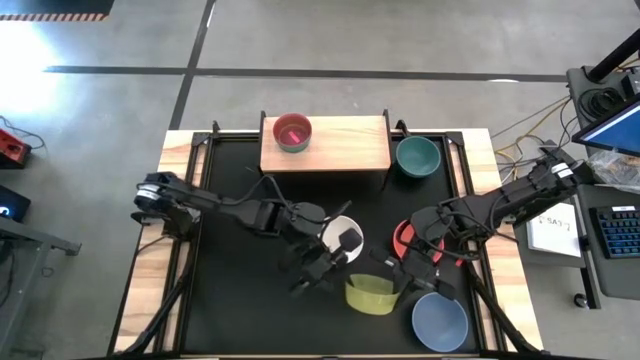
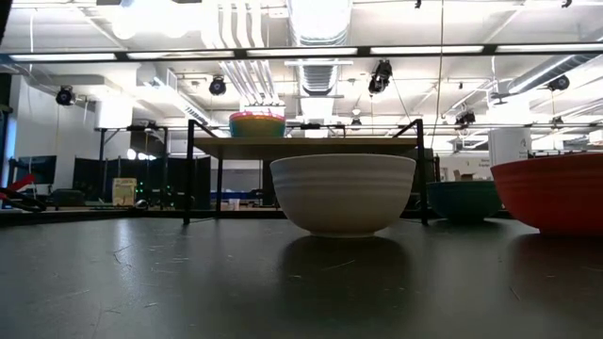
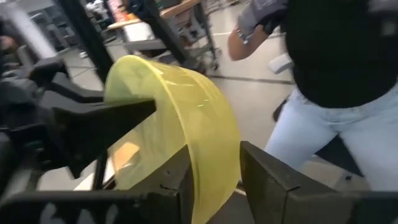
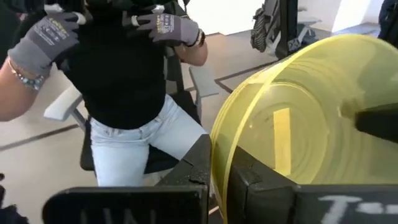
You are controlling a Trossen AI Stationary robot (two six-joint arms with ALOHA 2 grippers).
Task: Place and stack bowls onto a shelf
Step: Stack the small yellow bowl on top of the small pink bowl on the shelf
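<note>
Right pincer clamps the round yellow plastic bowl's rim: left pincer open around it, counter 6 o'clock. Light-wood shelf, 12 o'clock, holds one stack; white, red, teal, periwinkle bowls remain.

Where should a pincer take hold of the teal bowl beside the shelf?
On its rim, from straight above, one finger inside and one outside: the teal bowl stands upright, mouth up, beside the shelf.

Robotics lab: exposed ceiling ducts, strip lights, concrete floor, keyboard beside the desk.
</note>
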